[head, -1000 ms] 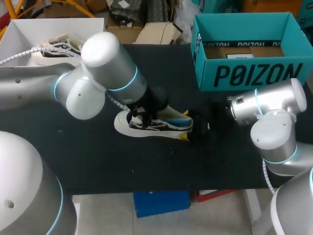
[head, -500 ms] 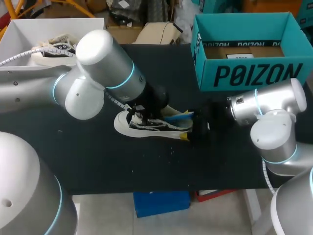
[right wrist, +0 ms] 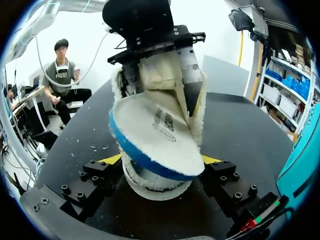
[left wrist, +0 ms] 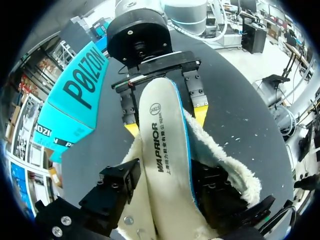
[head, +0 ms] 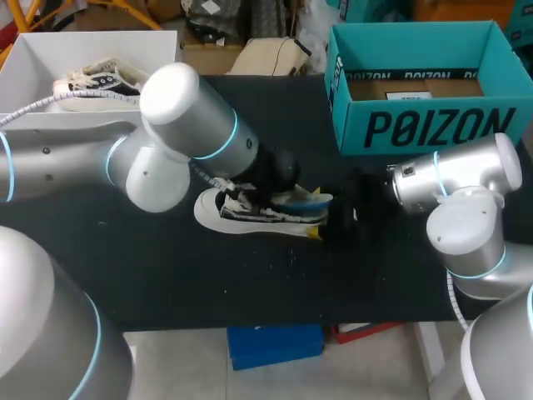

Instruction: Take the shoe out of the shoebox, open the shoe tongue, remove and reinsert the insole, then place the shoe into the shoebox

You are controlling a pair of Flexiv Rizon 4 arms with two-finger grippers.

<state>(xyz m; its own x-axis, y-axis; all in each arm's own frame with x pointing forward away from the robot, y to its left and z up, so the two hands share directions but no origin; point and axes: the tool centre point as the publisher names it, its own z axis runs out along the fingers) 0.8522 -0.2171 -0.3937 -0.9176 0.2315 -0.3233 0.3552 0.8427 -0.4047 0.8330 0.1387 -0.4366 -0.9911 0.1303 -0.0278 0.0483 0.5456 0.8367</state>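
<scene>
The shoe (head: 266, 212) is standing on its sole in the middle of the table (head: 166, 267), out of the shoebox (head: 433, 127) and well apart from it. Its insole (left wrist: 162, 145) is sticking partway out, the heel end rising clear of the fleece lining while the front is sitting inside.

The left gripper (left wrist: 165, 192) is reaching into the shoe's mouth. Its fingers are flanking the insole and are partly open. The right gripper (right wrist: 161, 162) is bracing the heel, its yellow tips pressing on the shoe from both sides.

I judge the task to be about halfway. The shoe is out and opened up, and the insole step is under way. I cannot tell whether the insole is coming out or going back. Seating it fully and boxing the shoe are left.
</scene>
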